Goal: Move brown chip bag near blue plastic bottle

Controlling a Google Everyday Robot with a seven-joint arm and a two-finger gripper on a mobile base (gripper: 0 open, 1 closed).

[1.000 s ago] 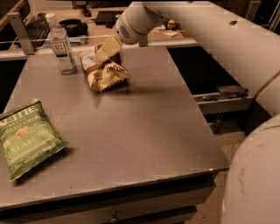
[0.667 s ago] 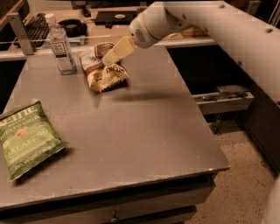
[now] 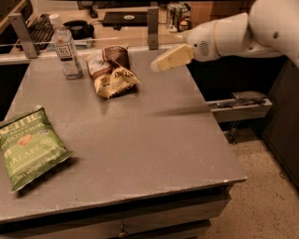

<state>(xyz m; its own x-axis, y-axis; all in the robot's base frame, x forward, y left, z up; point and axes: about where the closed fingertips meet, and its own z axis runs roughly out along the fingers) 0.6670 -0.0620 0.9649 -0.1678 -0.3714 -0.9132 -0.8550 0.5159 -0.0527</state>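
gripper (image 3: 162,62) above the far right part of a grey table (image 3: 140,140). behind it, a wooden desk (image 3: 140,29) with cans (image 3: 175,13) just beyond and a keyboard (image 3: 41,30) far to its left. below and right of it, a metal drawer rail (image 3: 238,103) and speckled floor (image 3: 261,196).

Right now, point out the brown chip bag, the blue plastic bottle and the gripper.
brown chip bag (image 3: 111,71), camera view, crumpled front panel.
blue plastic bottle (image 3: 67,51), camera view, white label.
gripper (image 3: 158,64), camera view, its tip, in the air right of the bag.
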